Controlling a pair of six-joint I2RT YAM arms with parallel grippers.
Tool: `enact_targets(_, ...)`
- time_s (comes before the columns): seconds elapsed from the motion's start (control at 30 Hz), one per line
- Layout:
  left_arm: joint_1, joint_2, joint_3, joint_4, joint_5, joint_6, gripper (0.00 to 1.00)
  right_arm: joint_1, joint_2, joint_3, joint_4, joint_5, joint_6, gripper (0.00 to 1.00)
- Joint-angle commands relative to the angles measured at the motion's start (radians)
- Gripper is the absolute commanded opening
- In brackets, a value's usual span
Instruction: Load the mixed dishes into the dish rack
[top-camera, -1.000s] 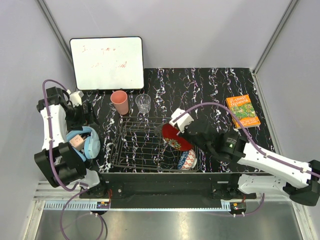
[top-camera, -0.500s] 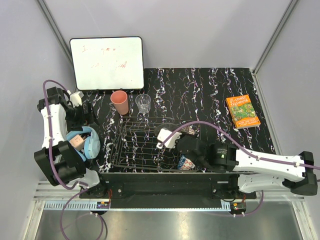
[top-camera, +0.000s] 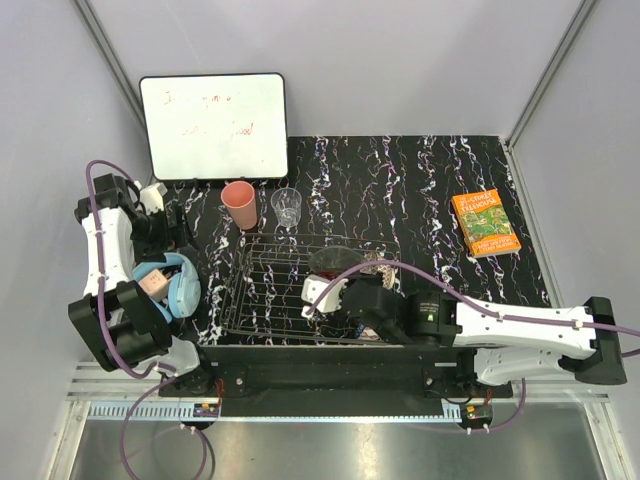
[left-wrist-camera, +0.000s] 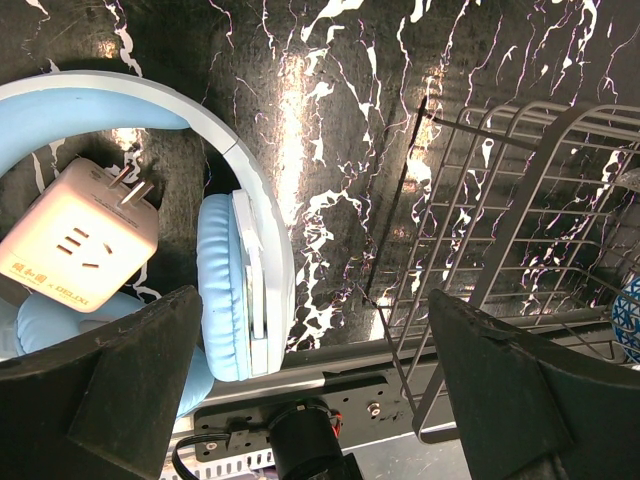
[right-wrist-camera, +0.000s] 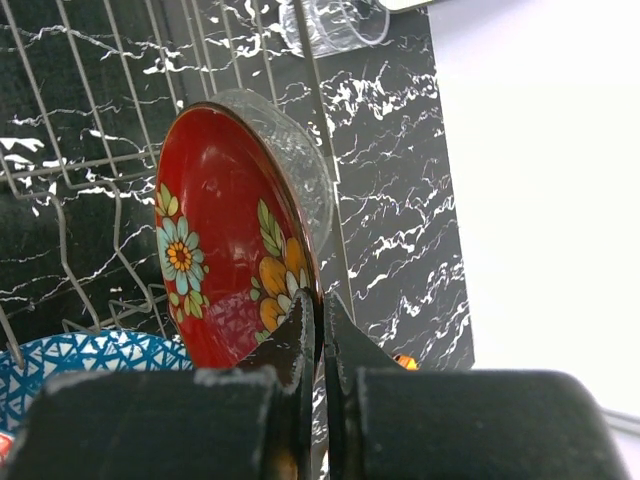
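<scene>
My right gripper (right-wrist-camera: 322, 318) is shut on the rim of the red gold-patterned plate (right-wrist-camera: 225, 250), which stands on edge among the tines of the dish rack (right-wrist-camera: 85, 95). The clear glass bowl (right-wrist-camera: 295, 150) sits right behind the plate. The blue patterned bowl (right-wrist-camera: 80, 365) lies in the rack beside it. In the top view the right gripper (top-camera: 345, 277) is over the rack (top-camera: 270, 290). The salmon-pink cup (top-camera: 238, 205) and the glass tumbler (top-camera: 287, 207) stand on the table behind the rack. My left gripper (left-wrist-camera: 330, 400) is open and empty, left of the rack. The beige bowl is in the rack.
Light-blue headphones (top-camera: 172, 285) with a white plug cube (left-wrist-camera: 75, 245) lie left of the rack. A white board (top-camera: 213, 125) leans at the back left. An orange book (top-camera: 485, 222) lies at the right. The right arm covers the rack's near right part.
My right arm has swung left and nearer over the rack, turning the red plate from face-up to on edge. The left arm has not moved.
</scene>
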Motion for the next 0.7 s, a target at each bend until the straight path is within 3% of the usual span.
enact_targets(0.0,0.002,0.004,0.025,0.017,0.018,-0.005,0.99,0.008,0.035,0.023,-0.018,0.001,-0.06,0.0)
enact_targets(0.57,0.005,0.009,0.009,0.027,0.031,-0.001,0.99,0.012,0.124,-0.016,-0.01,-0.051,-0.044,0.0)
enact_targets(0.67,0.007,0.009,0.008,0.029,0.036,-0.001,0.99,0.012,0.122,-0.027,-0.01,-0.025,0.001,0.15)
